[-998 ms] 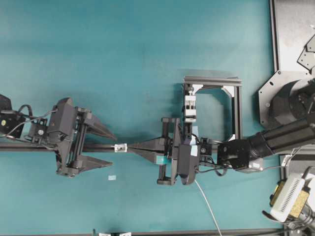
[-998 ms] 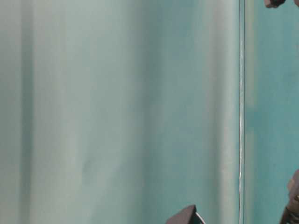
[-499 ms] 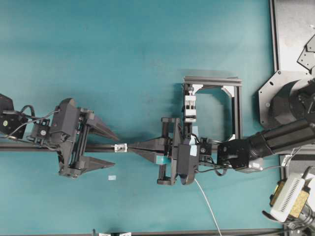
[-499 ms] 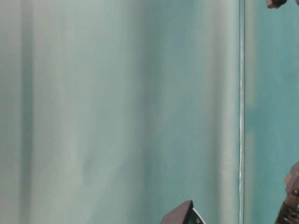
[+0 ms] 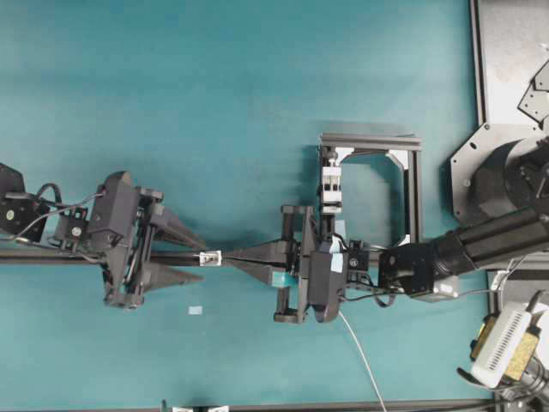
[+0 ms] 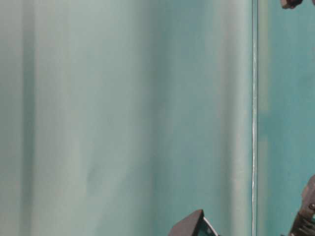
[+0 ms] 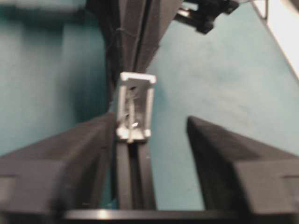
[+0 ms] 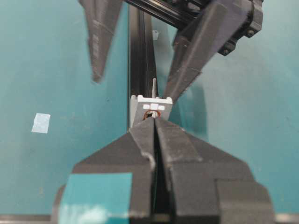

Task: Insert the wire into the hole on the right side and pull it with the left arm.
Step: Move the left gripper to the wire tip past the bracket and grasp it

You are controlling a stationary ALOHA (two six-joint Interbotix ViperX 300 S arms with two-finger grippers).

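Observation:
In the overhead view the small white-silver block with the hole (image 5: 209,257) sits on a black rail. My right gripper (image 5: 228,256) is shut on the wire, its tips pressed to the block's right face (image 8: 152,106). A short wire tip (image 8: 154,86) sticks out of the block's far side. The rest of the wire (image 5: 360,352) trails from the right gripper toward the bottom edge. The left arm's gripper (image 5: 202,260) straddles the block (image 7: 135,105) with a gap between its plain black fingers (image 7: 219,149), so it is open and touching nothing.
The black rail (image 5: 51,256) runs left under the left arm. A black frame with a taller white slotted clamp (image 5: 330,184) stands behind the right gripper. A pale tape patch (image 5: 196,310) lies on the teal mat. Metal plates (image 5: 506,51) fill the right edge.
The left gripper's fingers have drawn much closer together around the block's left side. The right gripper and the block have not moved.

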